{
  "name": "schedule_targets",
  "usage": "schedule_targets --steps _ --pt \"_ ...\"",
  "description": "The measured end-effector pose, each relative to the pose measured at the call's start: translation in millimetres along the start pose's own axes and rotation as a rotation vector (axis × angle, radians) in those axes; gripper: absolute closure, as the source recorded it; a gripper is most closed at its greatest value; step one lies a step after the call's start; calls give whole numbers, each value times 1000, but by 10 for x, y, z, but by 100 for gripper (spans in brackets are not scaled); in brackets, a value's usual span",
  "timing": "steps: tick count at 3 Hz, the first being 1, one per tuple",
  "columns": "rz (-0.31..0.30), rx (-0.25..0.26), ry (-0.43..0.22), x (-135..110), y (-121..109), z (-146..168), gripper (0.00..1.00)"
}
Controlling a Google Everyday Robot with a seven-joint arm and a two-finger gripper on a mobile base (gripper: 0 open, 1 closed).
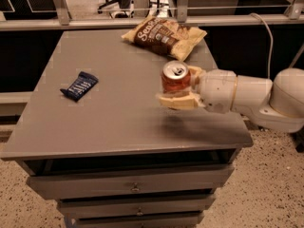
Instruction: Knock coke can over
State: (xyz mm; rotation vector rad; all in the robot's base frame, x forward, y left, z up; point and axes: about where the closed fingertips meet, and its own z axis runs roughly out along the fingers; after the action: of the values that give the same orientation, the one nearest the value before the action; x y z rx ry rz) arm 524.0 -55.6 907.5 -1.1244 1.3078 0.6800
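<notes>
Toward the right side of the grey table (118, 122), caught between the two beige fingers (179, 102) of the gripper (177, 87): the coke can (175, 80). Red body, silver top with pull tab turned toward the camera, so slightly tilted rather than dead upright. Clamped from both sides: one finger across the near lower part of the can, the other touching its far side just under the rim. Base of the can hidden behind the near finger; can lifted clear of the tabletop. Dark shadow (190, 127) on the table just below gripper and can.

Reaching in from the right edge of the view, over the table's right rim: the white arm (247, 96), thick rounded segments, wrist just beside the can.

At the far edge of the table, behind the can and apart from it: brown-and-cream chip bag (164, 36), lying flat at an angle. On the left half, well apart from the can: dark blue snack wrapper (79, 85), flat, set diagonally.

Under the tabletop: grey drawers (135, 186), stacked, small handles at the middle. Behind the table: a pale rail (95, 23); to the right, a pale cable (268, 37) curving down. Below right: speckled floor (280, 184).
</notes>
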Motion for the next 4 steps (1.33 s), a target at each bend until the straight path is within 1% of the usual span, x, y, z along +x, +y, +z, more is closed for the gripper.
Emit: schedule_targets --steps 1,2,3,4 --pt "-232 -124 -22 -386 -200 249 100" --pt "-537 -254 5 -683 -405 465 100" --pt "-737 -298 77 -766 -476 559 100" --pt "-893 -337 172 -688 -486 638 100"
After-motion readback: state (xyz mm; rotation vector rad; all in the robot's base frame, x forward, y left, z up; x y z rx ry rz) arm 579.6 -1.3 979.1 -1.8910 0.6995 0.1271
